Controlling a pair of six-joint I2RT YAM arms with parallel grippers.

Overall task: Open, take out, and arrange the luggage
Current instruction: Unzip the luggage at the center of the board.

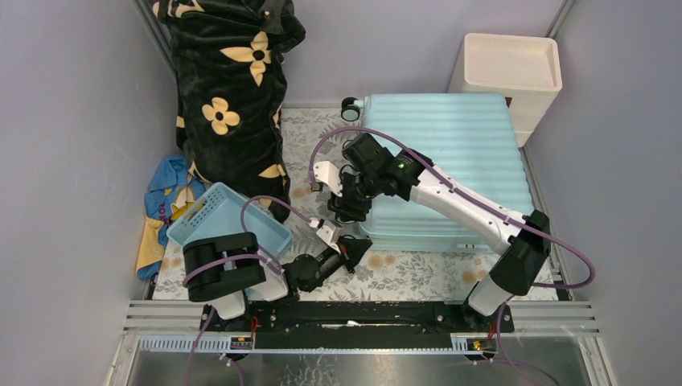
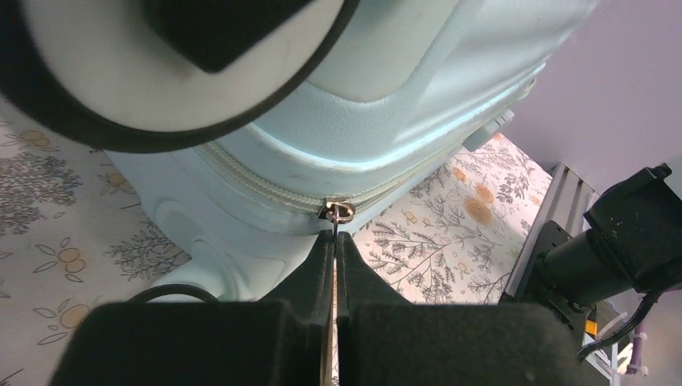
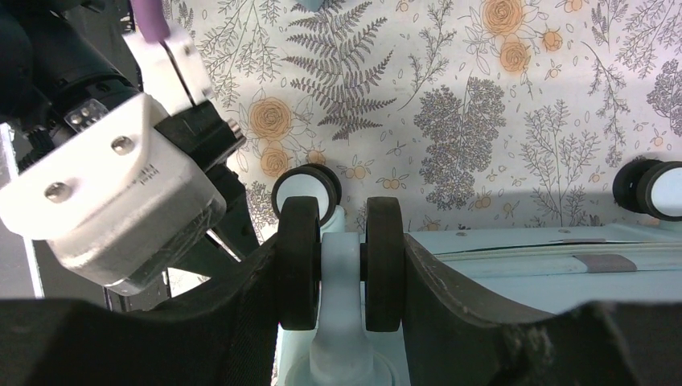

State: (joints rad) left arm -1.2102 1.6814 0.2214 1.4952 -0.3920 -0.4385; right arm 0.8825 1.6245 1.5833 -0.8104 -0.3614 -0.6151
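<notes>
The luggage point(image 1: 450, 153), a pale aqua ribbed hard-shell suitcase, lies flat and zipped on the floral mat. At its near left corner my right gripper point(image 1: 347, 211) is shut on a twin black wheel point(image 3: 299, 261), one finger against each outer face. The right wrist view shows the right gripper point(image 3: 341, 257) and the shell point(image 3: 547, 273) beside it. Just below, my left gripper point(image 1: 358, 248) is shut on the metal zipper pull point(image 2: 338, 211). In the left wrist view the left gripper point(image 2: 334, 236) pinches the thin tab, under the suitcase's corner point(image 2: 386, 88).
A black blanket with yellow flowers point(image 1: 233, 88) stands at the back left. A small blue basket point(image 1: 225, 217) sits by the left arm, with a blue-yellow cloth point(image 1: 165, 201) behind it. A cream drawer unit point(image 1: 511, 68) is at the back right. A metal rail point(image 1: 362, 310) runs along the near edge.
</notes>
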